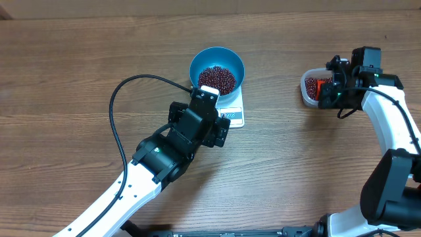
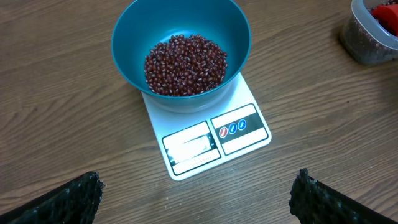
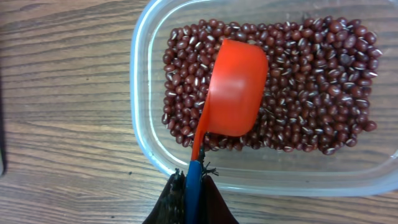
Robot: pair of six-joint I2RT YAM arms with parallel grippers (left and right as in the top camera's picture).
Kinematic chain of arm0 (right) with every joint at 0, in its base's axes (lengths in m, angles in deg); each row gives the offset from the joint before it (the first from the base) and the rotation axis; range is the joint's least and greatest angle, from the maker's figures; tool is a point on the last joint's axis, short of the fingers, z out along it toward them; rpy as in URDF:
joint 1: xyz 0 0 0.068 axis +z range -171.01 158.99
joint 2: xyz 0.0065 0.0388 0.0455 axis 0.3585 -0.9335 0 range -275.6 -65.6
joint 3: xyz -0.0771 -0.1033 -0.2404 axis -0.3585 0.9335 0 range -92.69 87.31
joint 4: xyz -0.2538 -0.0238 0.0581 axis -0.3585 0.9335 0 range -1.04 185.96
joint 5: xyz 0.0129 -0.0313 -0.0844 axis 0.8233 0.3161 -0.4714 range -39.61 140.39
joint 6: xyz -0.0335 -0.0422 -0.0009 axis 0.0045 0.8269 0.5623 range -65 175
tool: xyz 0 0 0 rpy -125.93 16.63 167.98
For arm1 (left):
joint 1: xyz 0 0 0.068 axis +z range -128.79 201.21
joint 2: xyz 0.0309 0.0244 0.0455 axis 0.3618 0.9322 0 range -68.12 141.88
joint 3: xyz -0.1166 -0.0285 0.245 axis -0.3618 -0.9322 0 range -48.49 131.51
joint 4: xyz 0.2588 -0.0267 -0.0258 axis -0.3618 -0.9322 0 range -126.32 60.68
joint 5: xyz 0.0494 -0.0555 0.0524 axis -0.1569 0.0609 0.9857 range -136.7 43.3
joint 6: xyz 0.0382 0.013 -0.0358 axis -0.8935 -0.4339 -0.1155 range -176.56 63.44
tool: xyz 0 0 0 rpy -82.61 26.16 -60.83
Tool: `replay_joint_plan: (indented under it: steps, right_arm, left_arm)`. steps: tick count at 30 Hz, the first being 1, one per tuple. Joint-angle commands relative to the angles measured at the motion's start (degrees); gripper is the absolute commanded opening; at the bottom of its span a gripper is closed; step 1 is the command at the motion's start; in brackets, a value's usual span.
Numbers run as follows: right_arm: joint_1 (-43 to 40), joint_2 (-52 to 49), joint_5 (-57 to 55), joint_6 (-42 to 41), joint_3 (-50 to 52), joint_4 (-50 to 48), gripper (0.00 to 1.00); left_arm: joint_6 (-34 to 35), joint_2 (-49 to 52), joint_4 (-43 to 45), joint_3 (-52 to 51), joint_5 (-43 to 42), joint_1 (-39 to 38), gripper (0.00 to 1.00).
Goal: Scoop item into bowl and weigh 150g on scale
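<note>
Wood-grain desk [image 1: 66, 72], seen from overhead and from both wrists, carries a bean-weighing setup worked by two robot arms. The left pincer [image 2: 198, 179] hangs above the desk with its two dark, textured fingers [image 2: 74, 196] spread wide apart and nothing between them. Just ahead of it lies the white scale [image 2: 244, 138], turned at a slant so that its front edge, with a pale display panel [image 2: 189, 144] and three small round buttons [image 2: 233, 129], faces the pincer; the reading is too washed out to make out. Beyond that panel, farther from the pincer, the blue bowl [image 2: 130, 34] sits on the back part of the scale, its rim overhanging the platform on both sides. A loose heap of dark red-brown beans [image 2: 185, 65] covers the bottom of the bowl and stops well short of the rim. Off to the right of the left pincer and farther ahead, a clear plastic tub [image 3: 142, 93] stands on the desk, well apart from the scale. There the right pincer [image 3: 191, 186] is clamped tight on the blue-tipped handle of an orange-red scoop [image 3: 236, 87]. The handle runs straight out from the pincer over the near wall of the tub, and the cup of the scoop rests on more of the beans, which are spread across the tub floor, thicker on the side to the right of the pincer.
</note>
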Motion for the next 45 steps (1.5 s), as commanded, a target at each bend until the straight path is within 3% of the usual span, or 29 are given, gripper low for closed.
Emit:
replay_joint_plan:
  steps: [1, 31, 45]
  right_arm:
    - [0.2, -0.4, 4.9, 1.7, -0.6, -0.2, 0.04]
    - [-3.3, -0.4, 8.2, 1.3, -0.6, -1.7, 0.04]
    - [-6.8, -3.1, 15.2, 1.3, -0.6, -1.2, 0.04]
  left_arm:
    - [0.8, 0.5, 0.2, -0.4, 0.8, 0.0, 1.0]
    - [0.8, 0.5, 0.2, -0.4, 0.8, 0.0, 0.99]
    - [0.8, 0.5, 0.2, -0.4, 0.8, 0.0, 0.99]
